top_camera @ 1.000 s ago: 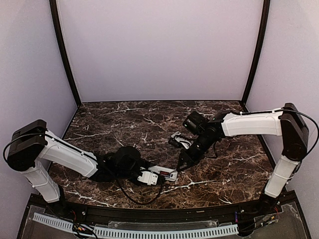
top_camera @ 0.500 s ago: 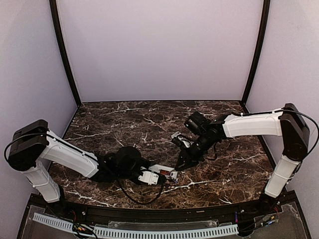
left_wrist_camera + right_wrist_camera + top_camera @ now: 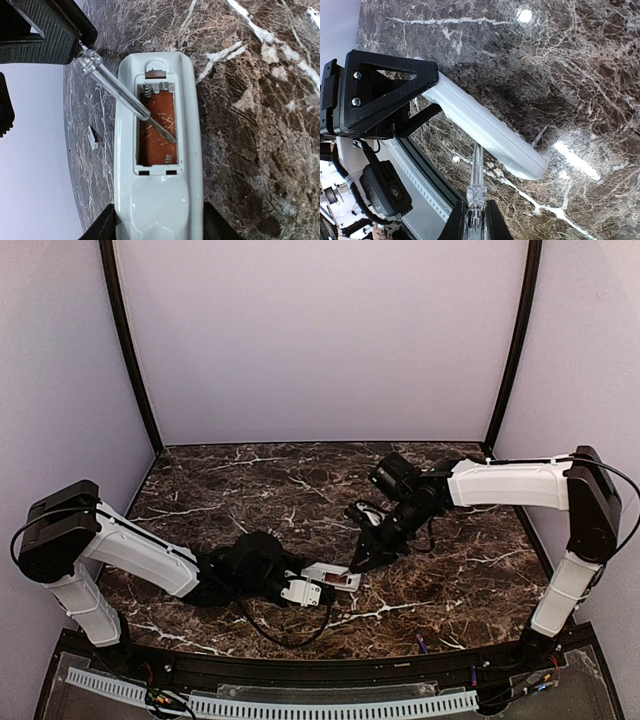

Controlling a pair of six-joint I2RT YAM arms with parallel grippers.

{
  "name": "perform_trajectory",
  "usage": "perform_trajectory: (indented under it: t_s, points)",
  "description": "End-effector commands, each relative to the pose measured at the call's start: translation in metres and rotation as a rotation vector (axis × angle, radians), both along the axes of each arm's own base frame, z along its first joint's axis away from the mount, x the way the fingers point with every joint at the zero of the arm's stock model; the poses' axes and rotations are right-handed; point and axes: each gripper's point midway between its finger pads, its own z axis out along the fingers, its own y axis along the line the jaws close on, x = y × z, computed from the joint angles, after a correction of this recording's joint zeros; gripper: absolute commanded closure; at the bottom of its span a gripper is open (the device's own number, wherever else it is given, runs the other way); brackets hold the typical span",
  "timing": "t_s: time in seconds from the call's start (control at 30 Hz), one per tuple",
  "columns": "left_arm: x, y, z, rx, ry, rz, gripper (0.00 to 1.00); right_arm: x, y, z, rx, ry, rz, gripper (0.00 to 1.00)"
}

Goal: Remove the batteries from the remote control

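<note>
The white remote control (image 3: 157,165) lies back up, its rear end clamped in my left gripper (image 3: 157,227), which is shut on it. Its battery recess (image 3: 156,127) stands uncovered, with two springs at the far end and a reddish-orange surface at its bottom. This looks like the bare floor of the recess, with no batteries in it. My right gripper (image 3: 475,220) is shut on a clear plastic pry tool (image 3: 477,170). The tool's flat tip (image 3: 167,136) rests inside the recess. From above, the remote control (image 3: 330,577) sits between my left gripper (image 3: 300,588) and my right gripper (image 3: 372,552).
A small pale-grey cover piece (image 3: 92,137) lies on the dark marble table (image 3: 460,570) left of the remote. A tiny dark slim thing (image 3: 419,644) lies near the table's front edge. Black frame posts and pale walls enclose the table.
The right gripper has swung the clear tool's tip onto the remote. The left gripper and remote shifted slightly away from the front edge. The tiny dark thing near the front edge shows only now.
</note>
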Motion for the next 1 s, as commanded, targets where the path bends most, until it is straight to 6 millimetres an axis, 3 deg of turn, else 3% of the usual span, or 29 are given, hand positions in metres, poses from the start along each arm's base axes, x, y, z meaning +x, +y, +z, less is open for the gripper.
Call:
perform_trajectory:
  t_s: [0.0, 0.43, 0.97]
  points:
    - [0.006, -0.01, 0.015, -0.06, -0.03, 0.012, 1.0, 0.003, 0.002, 0.019, 0.022, -0.064, 0.047, 1.0]
    - [0.007, -0.009, 0.017, -0.086, 0.004, 0.046, 1.0, 0.008, -0.005, 0.049, 0.033, -0.192, 0.105, 1.0]
    - [0.015, -0.007, 0.033, -0.152, 0.022, 0.116, 1.0, 0.015, -0.012, 0.072, 0.033, -0.298, 0.096, 1.0]
